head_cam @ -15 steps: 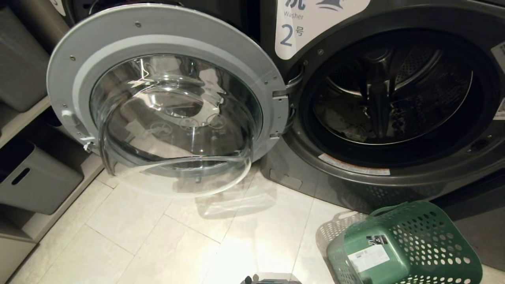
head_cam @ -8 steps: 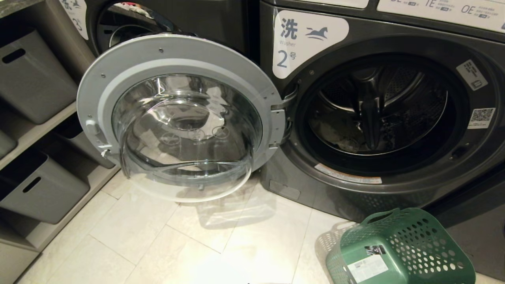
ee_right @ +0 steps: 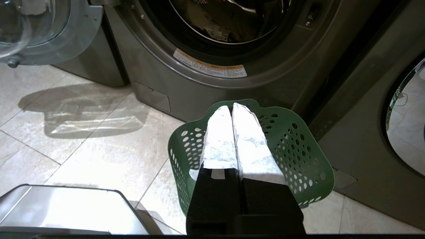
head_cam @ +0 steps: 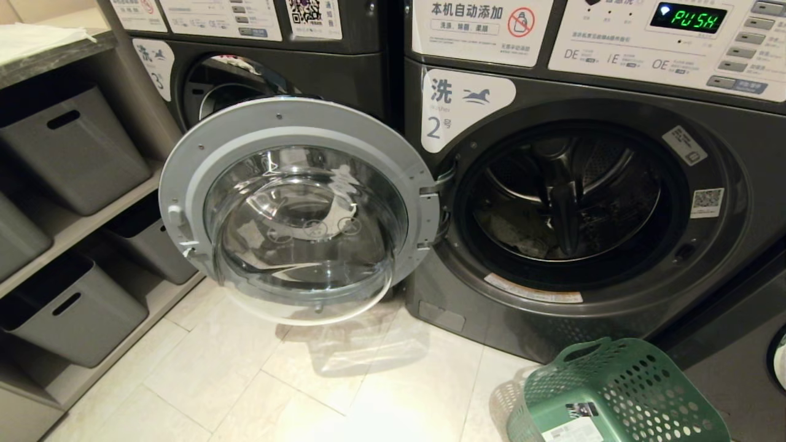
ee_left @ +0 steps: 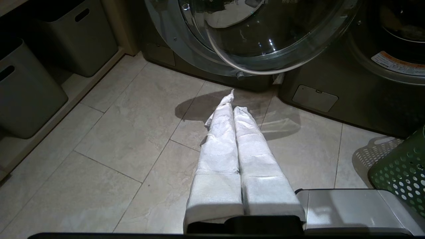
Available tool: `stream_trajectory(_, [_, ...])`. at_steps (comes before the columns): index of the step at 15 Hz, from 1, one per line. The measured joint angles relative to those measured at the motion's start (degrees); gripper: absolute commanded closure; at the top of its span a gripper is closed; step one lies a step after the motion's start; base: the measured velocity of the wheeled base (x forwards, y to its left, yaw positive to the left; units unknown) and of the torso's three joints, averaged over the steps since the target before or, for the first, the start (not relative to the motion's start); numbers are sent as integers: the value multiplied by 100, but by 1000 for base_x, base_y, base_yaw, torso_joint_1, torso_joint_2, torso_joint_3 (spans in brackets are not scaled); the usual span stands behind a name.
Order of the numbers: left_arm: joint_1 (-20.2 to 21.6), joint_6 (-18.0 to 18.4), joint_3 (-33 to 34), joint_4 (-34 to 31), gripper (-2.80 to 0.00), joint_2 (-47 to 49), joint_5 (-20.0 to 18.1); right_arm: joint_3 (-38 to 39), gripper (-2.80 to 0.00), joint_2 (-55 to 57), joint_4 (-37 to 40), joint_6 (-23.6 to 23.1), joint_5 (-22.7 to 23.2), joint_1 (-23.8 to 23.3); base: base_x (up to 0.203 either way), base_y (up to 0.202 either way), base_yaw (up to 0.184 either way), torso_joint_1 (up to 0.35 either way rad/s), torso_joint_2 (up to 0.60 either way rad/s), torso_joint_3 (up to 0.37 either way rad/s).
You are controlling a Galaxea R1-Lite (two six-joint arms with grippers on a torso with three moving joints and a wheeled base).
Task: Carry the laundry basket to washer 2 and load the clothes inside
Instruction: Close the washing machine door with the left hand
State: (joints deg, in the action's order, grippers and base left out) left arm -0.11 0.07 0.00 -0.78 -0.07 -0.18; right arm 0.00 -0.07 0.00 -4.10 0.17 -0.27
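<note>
Washer 2 [head_cam: 451, 110] stands with its round door [head_cam: 301, 209] swung wide to the left. Dark clothes [head_cam: 516, 236] lie in the bottom of its drum, and the right wrist view shows the clothes [ee_right: 215, 31] too. The green laundry basket [head_cam: 620, 393] stands upright on the floor before the washer's right side, its open top up. My right gripper [ee_right: 231, 107] hangs shut and empty just above the basket [ee_right: 298, 149]. My left gripper [ee_left: 234, 107] is shut and empty over the floor tiles below the door. Neither gripper shows in the head view.
Grey storage bins [head_cam: 67, 147] fill shelves along the left wall. Washer 3 [head_cam: 227, 86] sits behind the open door. Another machine's round door [ee_right: 405, 116] is at the far right. My base's grey corner [ee_left: 348, 205] juts out near the basket. The control panel [head_cam: 688, 18] reads PUSH.
The whole head view has slid downward as the camera rose; the control panels came into view. Washer, door and basket have kept their places on the floor.
</note>
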Motion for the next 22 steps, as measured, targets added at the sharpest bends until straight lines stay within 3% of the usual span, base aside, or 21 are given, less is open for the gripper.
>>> stream_trajectory(9, [1, 2, 0, 0, 0, 0, -1, 0, 0, 0, -7, -42, 5, 0, 0, 0, 0, 1, -2, 190])
stream_trajectory(22, [0, 39, 0, 10, 0, 0, -6, 0, 0, 0, 0, 0, -1, 0, 0, 0, 0, 0, 2, 10])
